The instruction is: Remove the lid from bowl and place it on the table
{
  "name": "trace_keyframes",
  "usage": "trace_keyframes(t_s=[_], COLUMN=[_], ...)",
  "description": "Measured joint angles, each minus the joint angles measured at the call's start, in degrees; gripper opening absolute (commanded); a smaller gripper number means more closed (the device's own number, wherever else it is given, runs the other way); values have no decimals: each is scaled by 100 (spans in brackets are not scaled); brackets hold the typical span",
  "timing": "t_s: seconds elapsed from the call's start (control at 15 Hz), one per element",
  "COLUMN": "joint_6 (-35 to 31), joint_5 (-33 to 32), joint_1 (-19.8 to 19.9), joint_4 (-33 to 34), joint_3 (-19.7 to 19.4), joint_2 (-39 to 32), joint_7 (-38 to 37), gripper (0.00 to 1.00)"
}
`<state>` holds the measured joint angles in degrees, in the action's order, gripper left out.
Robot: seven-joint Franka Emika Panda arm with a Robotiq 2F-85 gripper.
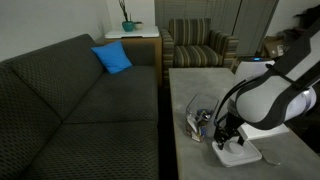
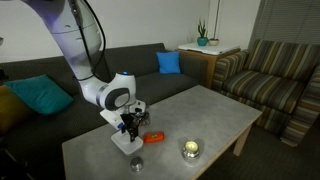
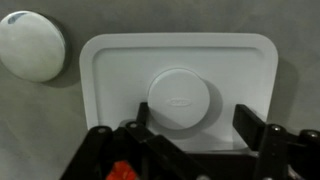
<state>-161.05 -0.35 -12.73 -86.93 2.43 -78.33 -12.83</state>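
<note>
Wrist view: the lid [image 3: 180,60] fills most of the frame. It lies flat on the grey worktop [image 3: 40,120], with a pale round disc [image 3: 30,45] just beside 1 of its corners.
Pincer: the pincer [image 3: 195,122] hangs over the lid's near edge with its jaws spread, pinching nothing. 1 dark finger shows on each side of the raised centre panel. Whether the tips touch the lid cannot be told from this angle.
Lid's place: in an exterior view the lid [image 2: 127,143] sits on the worktop [image 2: 215,108] directly under the pincer [image 2: 130,125], well apart from the bowl [image 2: 190,150].
Task progress: the lid is off the bowl and appears set down, so little looks left beyond drawing the arm clear.
Handling: the lid is probably light, stiff and smooth, likely moulded plastic. It should be slippery under hard pads and not very fragile.
Where to hold: lying flat, its thin rim gives little to pinch. The raised centre panel between the fingers looks the surest grip. An overhanging edge would serve only if the lid were lifted off the surface.
Risk: a squeeze on the smooth panel could let the lid skate sideways toward the disc.
Count: 1 lid, 1 bowl, 1 pincer, 1 round disc, 1 small orange-red item [image 2: 153,138] near the lid.
</note>
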Motion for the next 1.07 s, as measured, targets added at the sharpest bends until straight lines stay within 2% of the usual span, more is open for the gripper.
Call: trace_keyframes(t_s=[0.47,0.8,1.07], joint_6=[-928,-1589,-1792], joint_5=[-2,-3,-9], joint_1=[-49,-169,-190], joint_4=[-748,-1387,-1820], joint_3=[-333,-523,-523], joint_2=[278,864,1432], joint_7=[1,77,304], gripper=[100,100,100])
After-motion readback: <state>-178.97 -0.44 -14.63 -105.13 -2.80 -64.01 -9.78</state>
